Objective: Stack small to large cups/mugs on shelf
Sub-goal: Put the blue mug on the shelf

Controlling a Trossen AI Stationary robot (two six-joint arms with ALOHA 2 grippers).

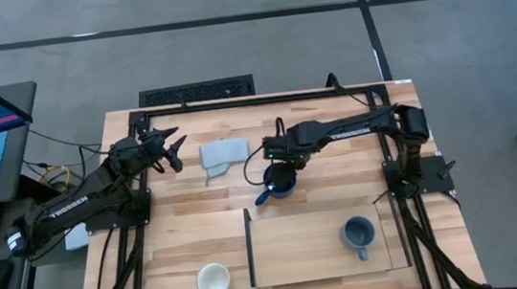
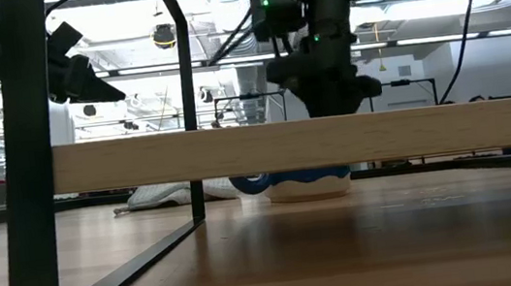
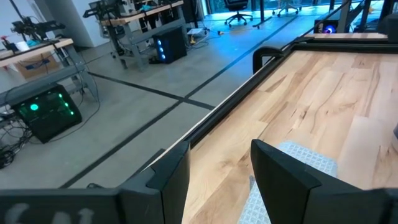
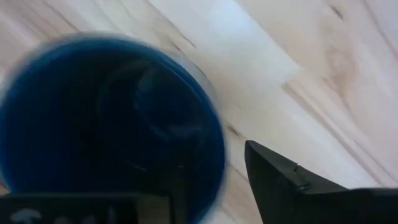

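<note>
Your bench (image 1: 189, 219) carries the shelf (image 1: 317, 244), with the grey-blue mug (image 1: 357, 234) on it. The navy mug (image 1: 280, 183) (beside the shelf) has the right gripper (image 1: 281, 173) above, fingers spread over its rim. The left gripper (image 1: 168, 146) waits, fingers released.

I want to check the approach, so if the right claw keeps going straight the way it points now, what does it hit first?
Most likely the navy mug. The right claw points down over its open mouth, one finger outside the rim, so rim or inside comes first; depth is unclear.
</note>
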